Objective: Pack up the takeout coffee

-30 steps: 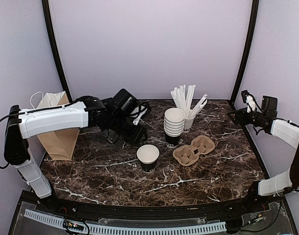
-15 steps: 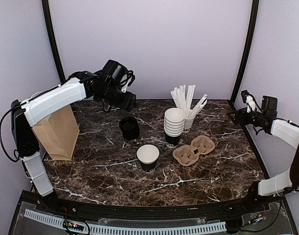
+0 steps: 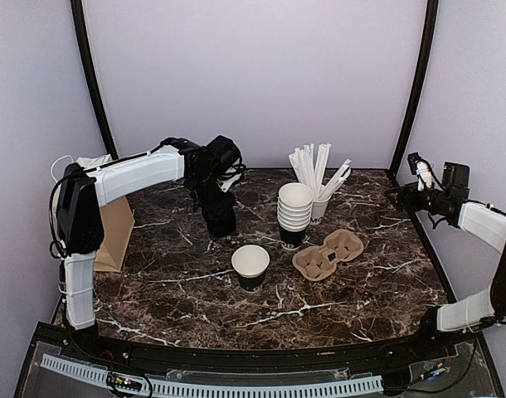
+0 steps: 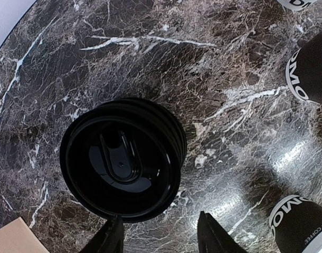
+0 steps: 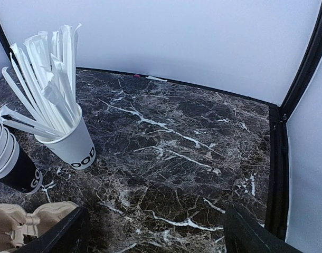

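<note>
A stack of black plastic lids is standing on the dark, white-veined marble table (image 3: 361, 282), in the lower left of the left wrist view. Its round top lid is shining glossily, with a ridged rim and a raised oval tab in the sunken middle. The left gripper (image 4: 160, 238) is hanging just over it with its jaws partly spread, showing only stone between them and gripping nothing. One dark fingertip is overlapping the lid's lower edge, and whether it touches cannot be told.

Toward the centre of the overhead view, a lidless black paper cup (image 3: 250, 267) is showing its white inside. Above and right of it a stack of cups (image 3: 294, 211) is rising beside a white cup of wrapped straws (image 3: 318, 178). A moulded brown pulp carrier (image 3: 328, 254) is lying at centre right, and a brown paper bag (image 3: 112, 224) is standing at the left edge. At the right edge the right gripper (image 5: 155, 224) is hovering with its jaws spread wide, holding nothing
</note>
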You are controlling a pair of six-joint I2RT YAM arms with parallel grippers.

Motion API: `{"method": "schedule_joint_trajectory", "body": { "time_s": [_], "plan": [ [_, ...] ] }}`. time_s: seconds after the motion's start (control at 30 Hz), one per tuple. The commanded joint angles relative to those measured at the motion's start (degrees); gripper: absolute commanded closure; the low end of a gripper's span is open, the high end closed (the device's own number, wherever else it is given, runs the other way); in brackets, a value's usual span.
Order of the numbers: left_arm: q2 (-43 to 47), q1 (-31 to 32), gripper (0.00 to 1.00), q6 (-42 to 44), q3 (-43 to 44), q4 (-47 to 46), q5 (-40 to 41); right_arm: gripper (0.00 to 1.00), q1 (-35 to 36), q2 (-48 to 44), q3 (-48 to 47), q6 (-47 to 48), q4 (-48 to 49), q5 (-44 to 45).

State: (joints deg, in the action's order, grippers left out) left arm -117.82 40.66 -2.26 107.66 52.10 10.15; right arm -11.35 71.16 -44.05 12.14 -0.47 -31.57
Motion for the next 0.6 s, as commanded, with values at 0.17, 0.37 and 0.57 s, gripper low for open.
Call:
{"method": "schedule_joint_trajectory", "body": {
  "time_s": [0.17, 0.37, 0.57],
  "plan": [
    [-1.46, 0.12, 0.48, 4.89, 2.38, 1.62, 0.99, 0.11, 0.48, 0.58, -1.48, 0.72, -0.56, -0.69],
    [-3.52, 0.08, 0.51, 5.91, 4.01, 1.26, -0.47, 0.11, 0.54, 1.07, -1.56, 0.83, -0.62, -0.51],
    [-4.98, 0.11, 0.57, 6.25, 5.53, 1.50, -0.80, 0.11, 0.72, 1.31, -1.56, 0.94, -0.59, -0.33]
  ]
}}
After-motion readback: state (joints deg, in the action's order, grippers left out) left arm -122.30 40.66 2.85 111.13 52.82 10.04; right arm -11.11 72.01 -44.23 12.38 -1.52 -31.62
